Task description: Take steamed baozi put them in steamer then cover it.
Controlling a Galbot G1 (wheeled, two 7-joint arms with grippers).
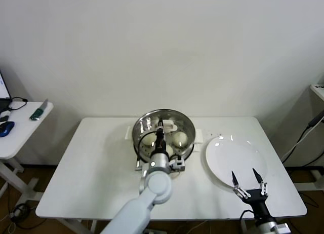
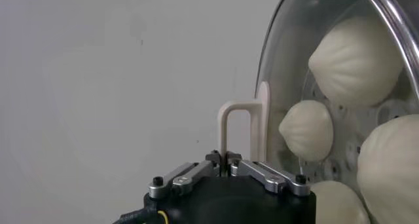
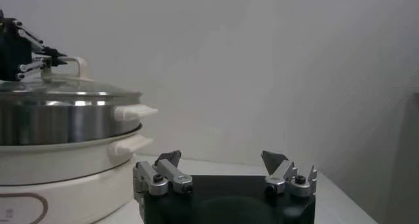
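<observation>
With the baozi (image 2: 357, 61) already inside the steamer (image 1: 187, 127), the left gripper (image 2: 226, 160) has its fingers clenched on the cover (image 3: 65, 88) handle, seating the lid on the rim; the right gripper (image 1: 248, 181) waits released over the plate (image 1: 223, 158) on the worktop (image 1: 96, 163)

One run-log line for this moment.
left gripper: shut on lid handle | lid: on steamer | buns: inside | right gripper: open, idle near empty plate
</observation>
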